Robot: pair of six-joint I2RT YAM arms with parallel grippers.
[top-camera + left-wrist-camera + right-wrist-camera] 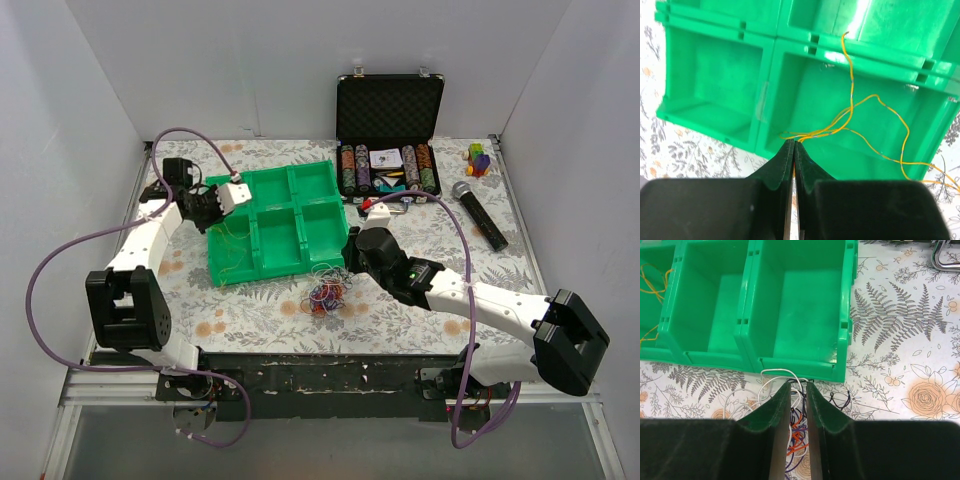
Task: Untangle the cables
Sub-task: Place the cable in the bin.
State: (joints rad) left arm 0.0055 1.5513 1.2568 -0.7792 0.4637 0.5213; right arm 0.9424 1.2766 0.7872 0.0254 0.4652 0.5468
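Note:
A tangle of thin cables (326, 294) in white, orange, purple and black lies on the patterned table just in front of a green bin tray (272, 215). My right gripper (799, 386) hovers over the tangle (800, 435) with its jaws a narrow gap apart and white, orange and purple strands showing between them. A single yellow-orange cable (852, 107) loops inside a front compartment of the tray (715, 80). My left gripper (794, 144) is shut on one end of that cable above the compartment's left side.
An open black case of poker chips (388, 140) stands at the back. A microphone (480, 212) and a small coloured toy (479, 159) lie at the right. White walls close in the table on three sides.

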